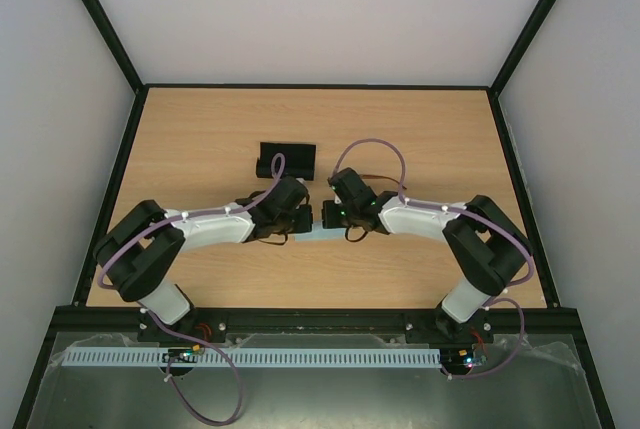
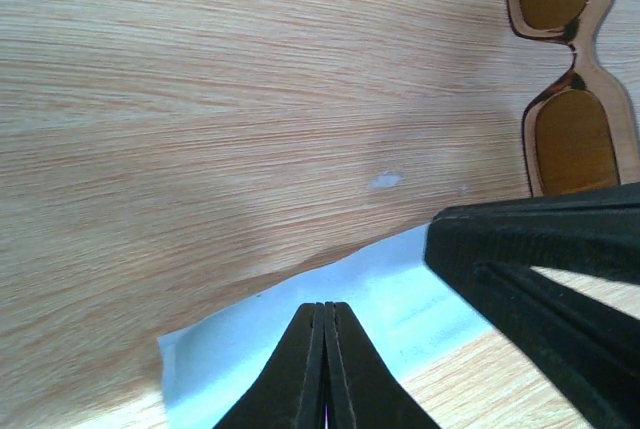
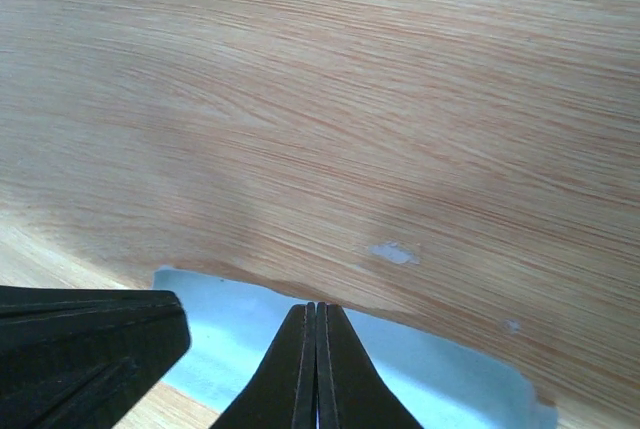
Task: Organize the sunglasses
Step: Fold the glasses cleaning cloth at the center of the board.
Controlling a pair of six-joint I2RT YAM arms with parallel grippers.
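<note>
**Overhead and wrist views.** One black oblong case (image 1: 287, 160), one pale blue cloth (image 2: 400, 289) and one pair of sunglasses (image 2: 572, 139) lay on a wood-grain worktop (image 1: 200, 149). From the left, the left hand (image 2: 325, 311) reached to mid-frame and pointed down at the cloth, fingers pressed together. Whether it pinched the cloth could not be told. The right hand (image 3: 317, 311) faced it across the cloth, fingers likewise together. The sunglasses had a translucent brown frame and amber lenses. They appeared at the upper right of the left wrist view, near the cloth.

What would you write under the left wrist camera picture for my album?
Left gripper, fingers shut, over a light blue cloth on the wooden table, brown sunglasses lying nearby.
</note>
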